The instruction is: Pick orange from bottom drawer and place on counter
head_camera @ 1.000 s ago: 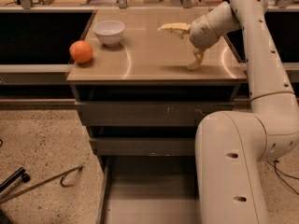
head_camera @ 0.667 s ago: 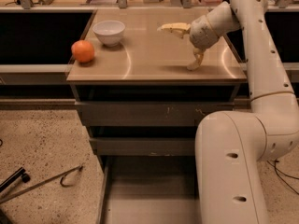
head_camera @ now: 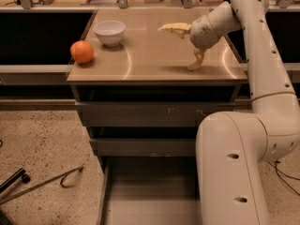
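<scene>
orange [head_camera: 82, 52] sits on counter [head_camera: 150, 60] at its 9 o'clock edge | white bowl [head_camera: 109, 32] just beside orange, toward 1 o'clock of it | gripper [head_camera: 177, 48] over counter's 2 o'clock area, fingers spread wide, one pointing to 9 o'clock, other to 6 o'clock | bottom drawer [head_camera: 150, 196] pulled out at 6 o'clock, grey floor showing
</scene>
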`<state>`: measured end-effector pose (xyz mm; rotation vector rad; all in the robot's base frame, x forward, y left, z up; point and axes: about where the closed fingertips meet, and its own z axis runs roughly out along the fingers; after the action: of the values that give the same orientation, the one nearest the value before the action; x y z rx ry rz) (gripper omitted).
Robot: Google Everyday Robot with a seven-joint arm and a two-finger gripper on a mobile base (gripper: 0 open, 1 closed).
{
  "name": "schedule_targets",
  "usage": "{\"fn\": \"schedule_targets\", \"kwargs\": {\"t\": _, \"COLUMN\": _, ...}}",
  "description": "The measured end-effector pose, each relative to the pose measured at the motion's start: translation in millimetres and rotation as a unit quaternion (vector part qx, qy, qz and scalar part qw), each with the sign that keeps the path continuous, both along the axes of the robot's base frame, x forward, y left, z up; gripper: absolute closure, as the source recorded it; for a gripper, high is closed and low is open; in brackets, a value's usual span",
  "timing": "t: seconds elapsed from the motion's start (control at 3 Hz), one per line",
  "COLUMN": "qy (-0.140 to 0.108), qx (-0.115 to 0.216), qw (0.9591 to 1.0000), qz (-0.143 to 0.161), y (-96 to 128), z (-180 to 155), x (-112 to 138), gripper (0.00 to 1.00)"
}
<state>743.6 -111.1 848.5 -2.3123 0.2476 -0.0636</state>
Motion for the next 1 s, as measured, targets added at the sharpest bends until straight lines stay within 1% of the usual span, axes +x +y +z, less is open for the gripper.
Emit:
{"fn": "schedule_targets", "kwargs": {"t": 0.67, "qy": 0.000, "qx": 0.000, "qw": 1.0000, "qz": 0.000, "y": 0.0, "z": -5.2, "x": 0.0, "gripper": 0.00}}
{"fn": "schedule_targets", "kwargs": {"t": 1.0, "qy": 0.000, "qx": 0.000, "qw": 1.0000, "qz": 0.000, "y": 0.0, "z": 0.2, "x": 0.0, "gripper": 0.00}}
